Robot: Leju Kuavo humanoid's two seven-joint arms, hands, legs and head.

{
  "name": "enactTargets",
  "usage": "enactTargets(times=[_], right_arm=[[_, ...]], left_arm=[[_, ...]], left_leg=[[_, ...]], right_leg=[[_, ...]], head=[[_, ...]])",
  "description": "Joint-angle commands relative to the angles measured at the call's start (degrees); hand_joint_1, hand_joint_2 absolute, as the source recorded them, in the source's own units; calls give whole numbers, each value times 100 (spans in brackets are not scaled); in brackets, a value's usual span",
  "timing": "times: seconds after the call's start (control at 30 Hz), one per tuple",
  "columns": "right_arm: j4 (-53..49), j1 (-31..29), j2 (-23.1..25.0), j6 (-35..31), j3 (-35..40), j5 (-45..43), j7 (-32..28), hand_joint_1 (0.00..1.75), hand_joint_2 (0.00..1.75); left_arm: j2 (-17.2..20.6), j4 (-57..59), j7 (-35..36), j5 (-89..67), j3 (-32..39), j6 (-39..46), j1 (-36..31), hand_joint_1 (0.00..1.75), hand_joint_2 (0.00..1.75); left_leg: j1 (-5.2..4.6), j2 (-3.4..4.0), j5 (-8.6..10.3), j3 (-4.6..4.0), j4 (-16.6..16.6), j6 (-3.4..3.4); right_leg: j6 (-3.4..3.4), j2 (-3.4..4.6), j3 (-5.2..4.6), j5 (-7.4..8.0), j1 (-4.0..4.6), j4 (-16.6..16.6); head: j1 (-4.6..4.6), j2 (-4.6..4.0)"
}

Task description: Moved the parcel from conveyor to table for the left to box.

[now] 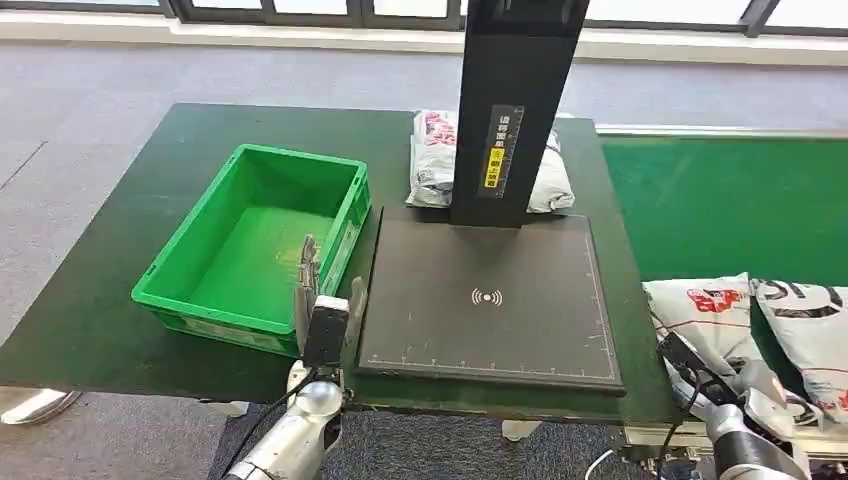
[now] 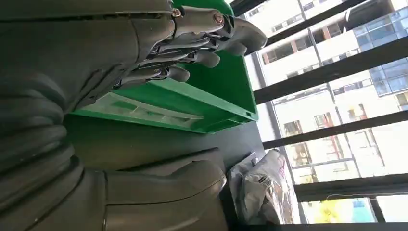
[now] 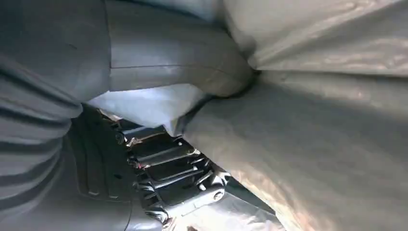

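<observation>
A grey-white parcel (image 1: 705,312) with red print lies at the near end of the green conveyor (image 1: 720,200). My right hand (image 1: 700,375) grips its near edge. In the right wrist view the thumb (image 3: 183,62) presses into the parcel (image 3: 312,120), with the dark fingers (image 3: 168,173) on its other side. My left hand (image 1: 318,300) stands raised at the table's near edge, beside the near right corner of the green crate (image 1: 250,155). It holds nothing. Its fingers (image 2: 202,53) are spread in front of the crate (image 2: 216,91).
A second parcel (image 1: 812,325) lies beside the gripped one on the belt. A black scanner pad (image 1: 480,300) with a tall black post (image 1: 510,110) fills the middle of the dark green table (image 1: 100,270). Another parcel (image 1: 437,160) lies behind the post.
</observation>
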Motion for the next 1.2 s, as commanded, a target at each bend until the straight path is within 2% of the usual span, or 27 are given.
enactTargets(times=[0.03, 0.2, 0.27, 0.3, 0.4, 0.47, 0.5, 0.53, 0.57, 0.6, 0.63, 0.7, 0.83, 1.2], right_arm=[[202, 159, 229, -311, 292, -189, -29, 175, 175], [-488, 170, 754, -1554, 366, -834, -209, 175, 175], [-1189, 308, 1084, -2116, 415, -1475, -697, 175, 175], [-1477, 357, 1234, -2263, 403, -1813, -988, 175, 175], [-1980, 495, 1408, -2289, 600, -1963, -987, 175, 175], [-3549, 1058, 1605, -2720, 1520, -3557, -1778, 175, 175], [-3549, 1058, 1605, -2720, 1520, -3557, -1778, 175, 175], [-4079, 1188, 1671, -2827, 1987, -3832, -1878, 175, 175], [-4264, 1232, 1694, -2847, 2142, -4189, -2065, 175, 175], [-4466, 1235, 1730, -2949, 2563, -4152, -1930, 175, 175], [-4581, 1213, 1756, -3012, 2831, -4429, -1959, 175, 175], [-4607, 1139, 1775, -3104, 3243, -4431, -1870, 175, 175], [-4572, 1071, 1779, -3118, 3924, -4505, -1875, 175, 175], [-4572, 1071, 1779, -3118, 3924, -4505, -1875, 175, 175]], left_arm=[[167, 210, 22, -8, -61, -3, -124, 0, 175], [178, 132, 22, -61, 26, 92, -27, 0, 175], [178, 98, 22, -82, 84, 150, 7, 0, 175], [177, 84, 22, -90, 103, 167, 13, 0, 175], [183, 52, 22, -106, 99, 192, 35, 0, 175], [145, -53, 22, -386, 315, 195, 71, 0, 175], [145, -53, 22, -386, 315, 195, 71, 0, 175], [136, -103, 22, -471, 403, 195, 85, 0, 175], [130, -132, 22, -524, 445, 195, 94, 0, 175], [133, -166, 22, -571, 476, 195, 81, 0, 175], [136, -197, 22, -602, 491, 195, 87, 0, 175], [146, -234, 22, -660, 474, 195, 61, 0, 175], [141, -283, 22, -709, 360, 195, 1, 0, 175], [141, -283, 22, -709, 360, 195, 1, 0, 175]], left_leg=[[5, -3, 3, 0, -7, -3], [7, 18, 6, -6, -14, -3], [3, 39, 15, -14, -27, -4], [2, 33, 6, -20, -16, -4], [0, 40, 7, -33, -16, -6], [-3, 43, 11, -35, -26, -10], [2, 22, 5, -41, -8, -11], [-2, 24, 8, -41, -15, -12], [-3, 41, 7, -42, -14, -14], [-3, 44, 8, -45, -15, -13], [-3, 23, 4, -57, -7, -12], [-3, 61, 4, -57, -8, -20], [0, 35, 12, -64, -9, -20], [-3, 5, 22, -65, -13, -24]], right_leg=[[-5, -5, 2, 2, 5, -8], [-8, 13, -7, 10, 9, -12], [-11, 32, -23, 23, 6, -19], [-9, 29, -24, 13, 4, -4], [-10, 34, -42, 13, 1, 3], [-16, 35, -54, 15, -1, 3], [-10, 17, -51, 5, 2, 15], [-12, 18, -54, 5, -1, 14], [-14, 35, -63, 8, -2, 17], [-15, 38, -66, 10, -2, 15], [-11, 22, -67, 3, -3, 30], [-17, 58, -90, 8, -3, 36], [-15, 35, -92, 7, -1, 37], [-12, 7, -79, 3, -4, 31]], head=[[0, 0], [0, 0], [0, 0], [0, 0], [0, 0], [0, 0], [0, 0], [0, 0], [0, 0], [0, 0], [0, 0], [0, 0], [0, 0], [0, 0]])
